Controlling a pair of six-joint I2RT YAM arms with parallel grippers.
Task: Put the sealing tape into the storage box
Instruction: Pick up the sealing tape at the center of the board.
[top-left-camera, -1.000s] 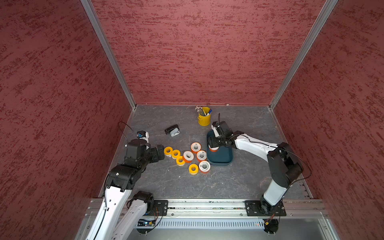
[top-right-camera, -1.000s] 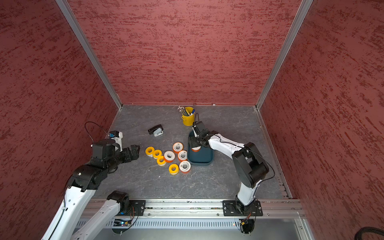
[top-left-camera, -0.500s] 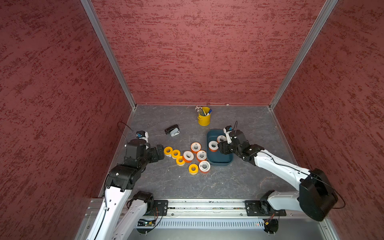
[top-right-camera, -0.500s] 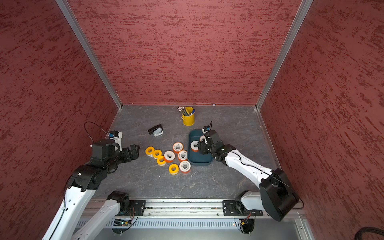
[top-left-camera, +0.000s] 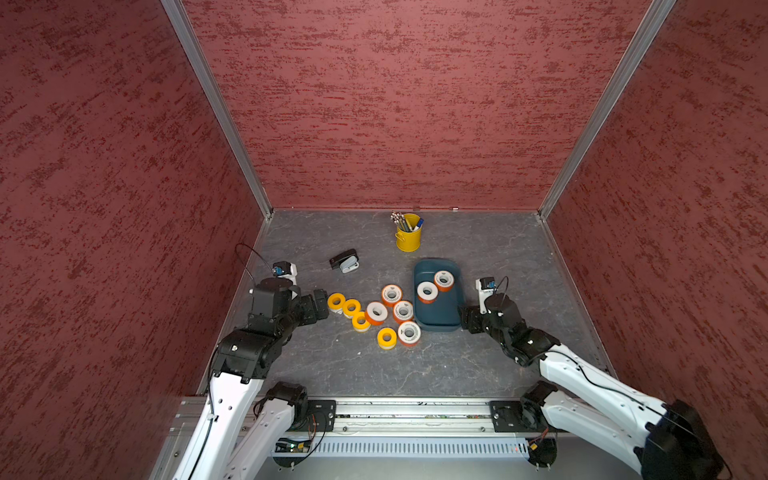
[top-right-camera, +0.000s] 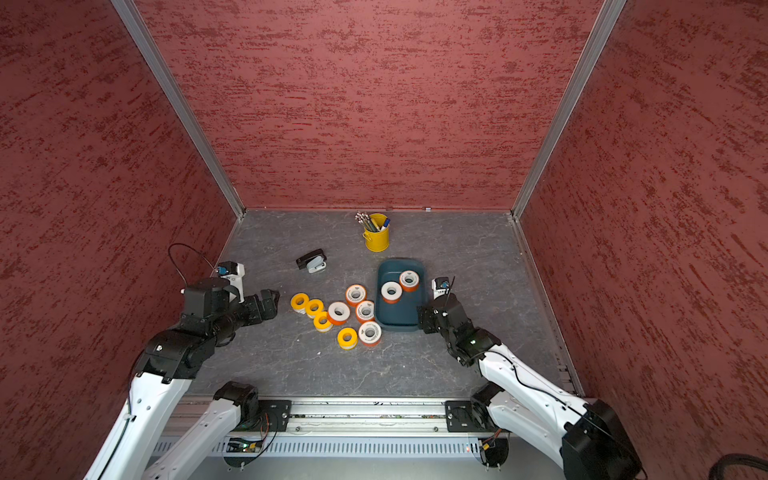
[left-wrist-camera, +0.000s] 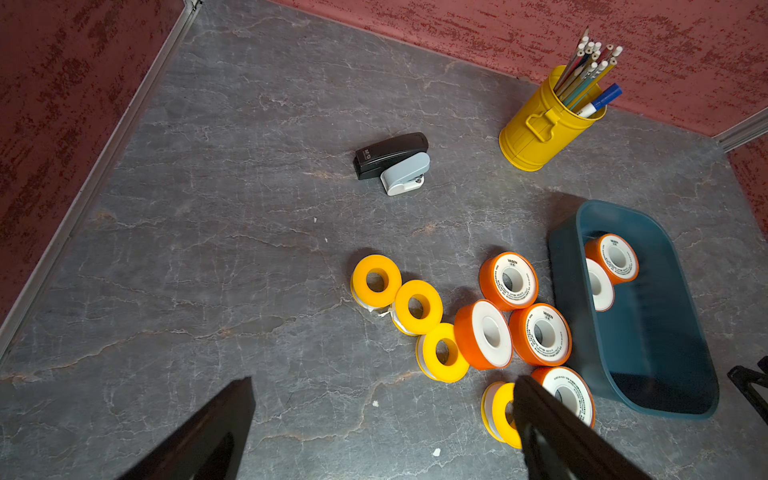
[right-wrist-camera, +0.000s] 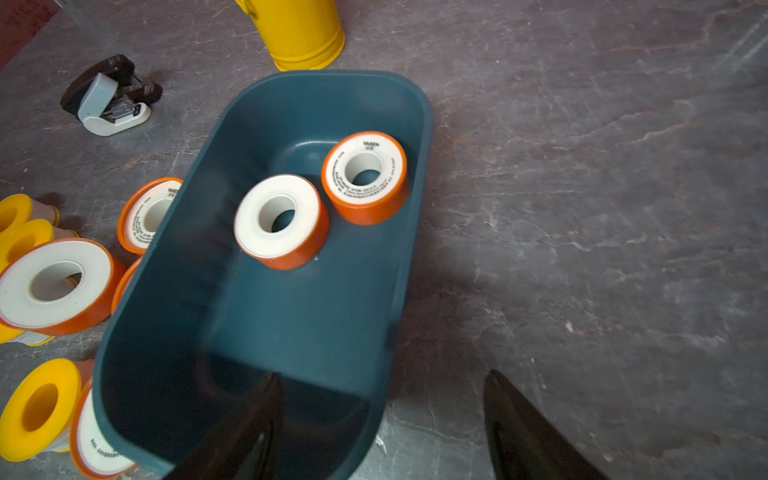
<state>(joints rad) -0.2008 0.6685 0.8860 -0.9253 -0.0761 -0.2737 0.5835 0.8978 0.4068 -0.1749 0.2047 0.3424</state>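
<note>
right tool at storage box corner | sealing tape inside, apart

I count six orange-sided sealing tape rolls with white faces, and four smaller yellow sealing tape rolls, ten in all. There is one teal storage box, one yellow pen bucket and two staplers, one black and one grey. The bucket holds one blue-capped marker and a bunch of pencils too crowded to count.

Left tool raised and right tool low, jaws apart, empty.
</note>
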